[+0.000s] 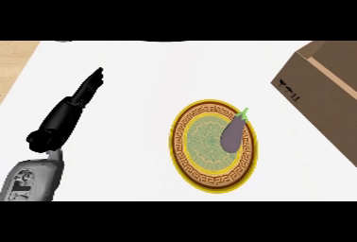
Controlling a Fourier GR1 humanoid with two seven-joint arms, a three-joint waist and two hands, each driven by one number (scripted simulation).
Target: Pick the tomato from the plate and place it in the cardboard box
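One eggplant [233, 134] lies on the plate [197, 149] between box [324, 90] and left hand [64, 117], fingers straight.

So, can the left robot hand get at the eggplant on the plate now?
Probably yes: the left robot hand is open, left of the plate, and nothing stands between them. The eggplant lies uncovered on the plate's right side, so the hand must reach across.

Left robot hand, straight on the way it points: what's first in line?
Nothing visible. The left robot hand points up-right over bare counter, passing left of the plate and cardboard box; the way looks free to the counter's far edge, depth unclear.
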